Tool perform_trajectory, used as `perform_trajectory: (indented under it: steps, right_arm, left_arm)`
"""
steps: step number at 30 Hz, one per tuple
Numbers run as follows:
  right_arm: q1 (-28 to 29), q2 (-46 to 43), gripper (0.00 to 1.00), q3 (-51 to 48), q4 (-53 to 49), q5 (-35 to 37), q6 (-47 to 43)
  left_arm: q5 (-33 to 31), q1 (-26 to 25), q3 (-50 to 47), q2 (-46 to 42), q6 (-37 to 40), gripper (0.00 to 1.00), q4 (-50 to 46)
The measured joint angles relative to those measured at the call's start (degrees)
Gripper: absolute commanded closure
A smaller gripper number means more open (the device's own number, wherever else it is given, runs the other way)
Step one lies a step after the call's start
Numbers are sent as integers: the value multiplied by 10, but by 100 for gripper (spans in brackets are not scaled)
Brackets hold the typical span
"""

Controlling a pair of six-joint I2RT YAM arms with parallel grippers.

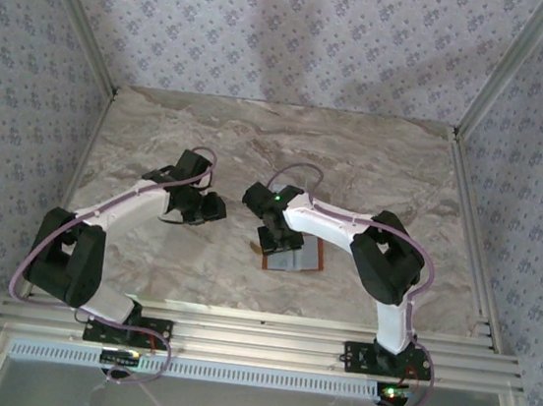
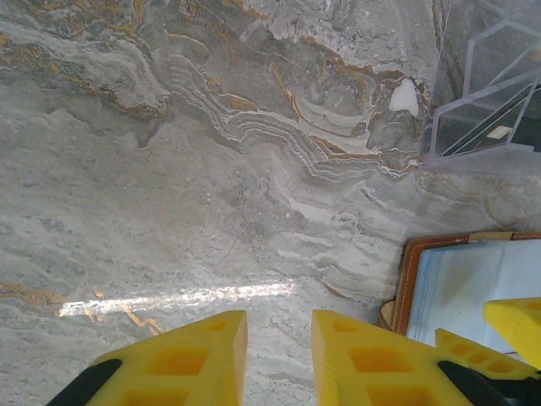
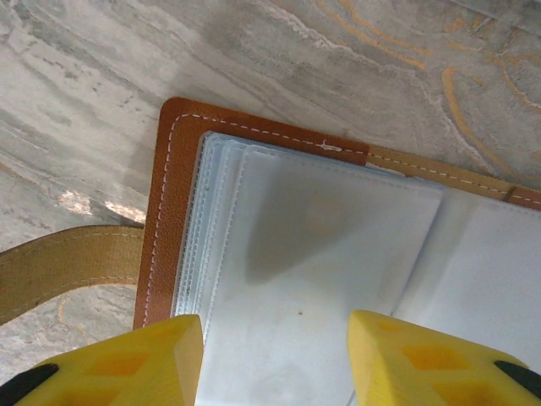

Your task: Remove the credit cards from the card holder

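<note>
The card holder [image 1: 306, 260] lies open and flat on the marble table, right of centre. Its orange-brown leather border [image 3: 165, 211] frames a stack of pale, cloudy plastic sleeves [image 3: 330, 228]. The credit cards are hidden; I cannot make any out in the sleeves. My right gripper [image 3: 275, 326] hangs open just above the left page, one yellow finger over the sleeve edge and the other over the middle, with nothing between them. My left gripper [image 2: 279, 326] hovers over bare marble left of the card holder [image 2: 414, 279], its fingers a narrow gap apart and empty.
A tan strap [image 3: 68, 262] sticks out from the holder's left side onto the table. A clear acrylic stand [image 2: 482, 85] sits beyond the holder. Aluminium rails [image 1: 469, 247] edge the table, and patterned walls close it in.
</note>
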Motion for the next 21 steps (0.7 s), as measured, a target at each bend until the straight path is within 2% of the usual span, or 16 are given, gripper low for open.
perform_trajectory:
  steps: [10,21]
  right_arm:
    - [0,17,57,-4,6,1,0]
    - [0,16,86,-4,2,7,1]
  left_arm:
    - [0,-7,10,0,0,73,0]
    - [0,-23,19,0,-1,73,-3]
